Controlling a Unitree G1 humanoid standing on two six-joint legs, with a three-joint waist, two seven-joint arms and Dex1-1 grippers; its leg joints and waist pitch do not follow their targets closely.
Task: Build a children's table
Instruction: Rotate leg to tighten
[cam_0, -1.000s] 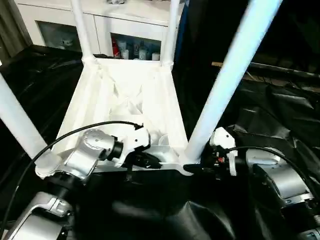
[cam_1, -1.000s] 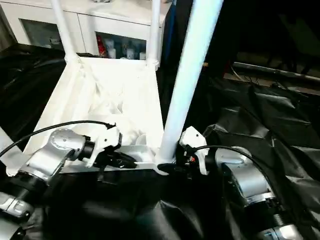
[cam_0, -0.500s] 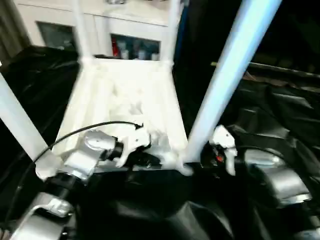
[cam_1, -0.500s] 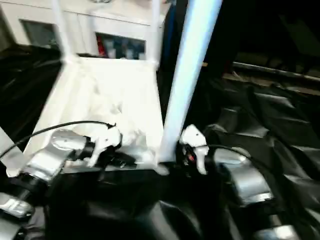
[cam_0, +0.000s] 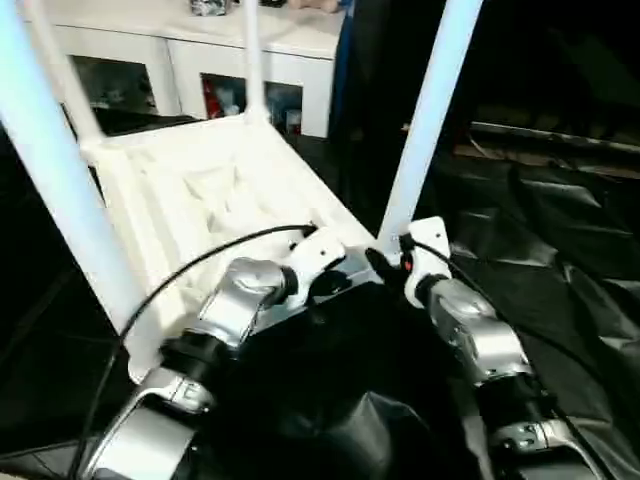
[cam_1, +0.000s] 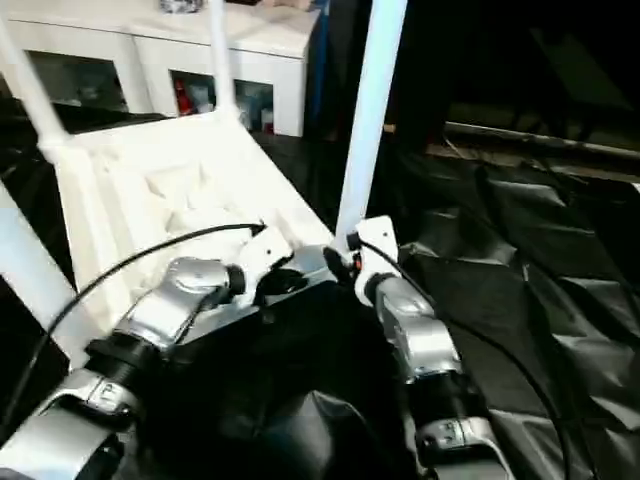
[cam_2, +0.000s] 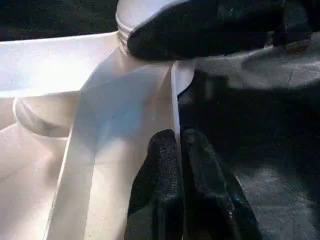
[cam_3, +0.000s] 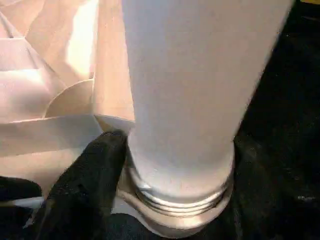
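Observation:
The children's table lies upside down, its white ribbed tabletop on black sheeting with legs standing up from the corner sockets. My left gripper is at the near edge; in the left wrist view it is shut on the thin rim of the tabletop. My right gripper sits around the base of the near right leg, shut on it. One black finger presses the threaded collar of this leg; the other is hidden. The near left leg and a far leg also stand upright.
A white cabinet with glass doors stands just behind the table. Crumpled black sheeting covers the ground to the right and in front. A black cable arcs over my left forearm.
The view has shifted. The table has swung round, its near right corner now farther from me, and both grippers went with it, keeping their places on the rim and the leg base.

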